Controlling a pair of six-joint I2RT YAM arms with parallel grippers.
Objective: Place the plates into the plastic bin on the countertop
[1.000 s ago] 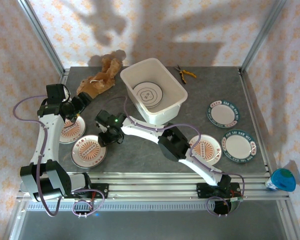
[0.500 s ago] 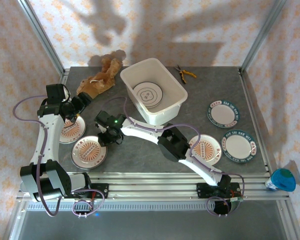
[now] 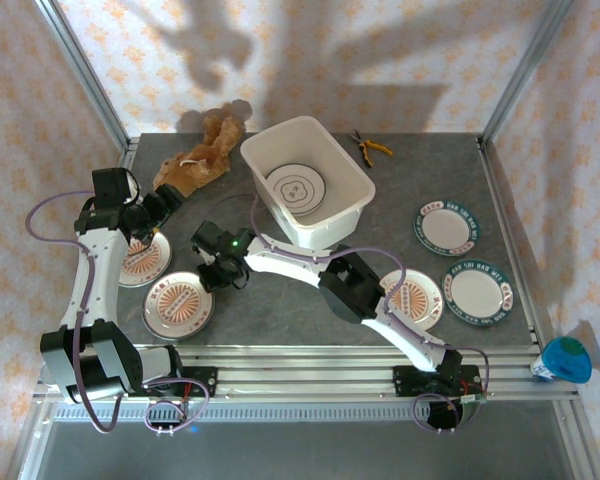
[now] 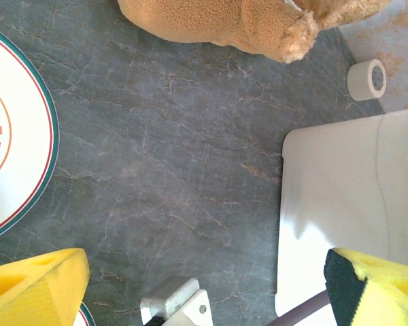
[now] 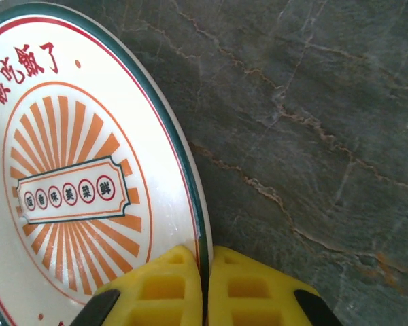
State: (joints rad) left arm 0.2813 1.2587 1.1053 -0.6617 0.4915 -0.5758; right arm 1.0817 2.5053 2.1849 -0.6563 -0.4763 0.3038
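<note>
Over the desk (image 3: 280, 305) at front left, your left claw (image 3: 148, 222) hangs spread above a green-rimmed plate (image 3: 138, 262); just beside, your right claw (image 5: 204, 272) pinches the sunburst plate (image 5: 81, 190) by its rim. Grey stone lies bare between them and the plastic bin (image 3: 348, 212), which holds another plate (image 3: 297, 186). Three more plates (image 3: 446, 228) lie at right, clear of the bin.

The sunburst plate (image 5: 88, 102) bears red rim characters "吃飯了" and a banner (image 5: 69, 195) of six circled Chinese characters.
</note>
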